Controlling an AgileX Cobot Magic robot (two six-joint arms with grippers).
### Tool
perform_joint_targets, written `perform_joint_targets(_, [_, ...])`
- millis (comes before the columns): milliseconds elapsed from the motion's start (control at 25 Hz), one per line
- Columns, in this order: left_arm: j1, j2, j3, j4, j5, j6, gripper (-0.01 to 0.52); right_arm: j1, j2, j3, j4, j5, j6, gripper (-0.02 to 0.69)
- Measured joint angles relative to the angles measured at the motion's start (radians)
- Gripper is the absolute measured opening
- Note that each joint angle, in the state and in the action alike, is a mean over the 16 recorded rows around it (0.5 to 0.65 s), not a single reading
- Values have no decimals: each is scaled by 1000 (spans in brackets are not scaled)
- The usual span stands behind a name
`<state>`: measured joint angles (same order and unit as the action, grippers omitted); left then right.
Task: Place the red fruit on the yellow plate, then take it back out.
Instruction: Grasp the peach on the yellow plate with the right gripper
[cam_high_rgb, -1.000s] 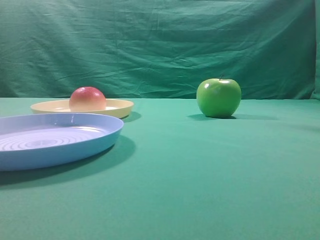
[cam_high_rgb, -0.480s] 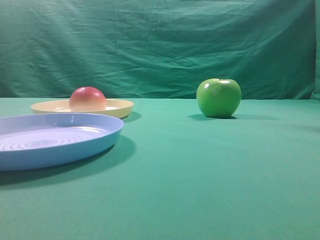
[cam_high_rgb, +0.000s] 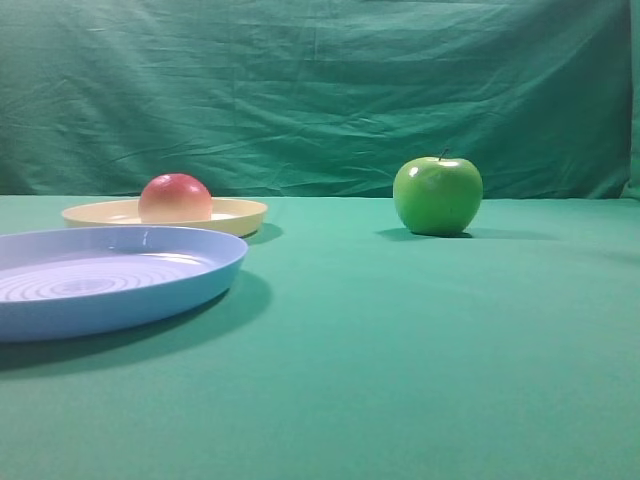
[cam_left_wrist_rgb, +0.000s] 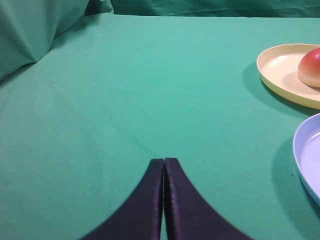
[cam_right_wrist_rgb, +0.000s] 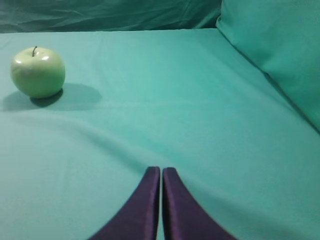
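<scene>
The red fruit (cam_high_rgb: 175, 197) rests on the yellow plate (cam_high_rgb: 235, 215) at the left back of the table; the left wrist view shows both at its right edge, fruit (cam_left_wrist_rgb: 311, 67) on plate (cam_left_wrist_rgb: 280, 70). My left gripper (cam_left_wrist_rgb: 164, 160) is shut and empty, hovering over bare cloth well to the left of the plate. My right gripper (cam_right_wrist_rgb: 161, 169) is also shut with nothing in it, over bare cloth to the right of the green apple. Neither gripper appears in the exterior high view.
A light blue plate (cam_high_rgb: 120, 305) with concentric rings lies at the front left, its rim (cam_left_wrist_rgb: 300, 155) showing in the left wrist view. A shiny green apple (cam_high_rgb: 437, 195) stands at the back right, also seen as the apple (cam_right_wrist_rgb: 38, 71) in the right wrist view. Green cloth covers table and backdrop.
</scene>
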<state>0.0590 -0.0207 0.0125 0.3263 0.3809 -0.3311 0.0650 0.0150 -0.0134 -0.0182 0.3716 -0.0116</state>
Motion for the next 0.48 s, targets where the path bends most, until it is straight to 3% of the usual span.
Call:
perform_joint_targets(280, [0, 0, 0, 0, 0, 0, 0, 23, 136, -177, 34, 5, -23, 0])
perform_joint_targets(480, [0, 0, 0, 0, 0, 0, 0, 64, 305, -391, 52, 95, -66, 0])
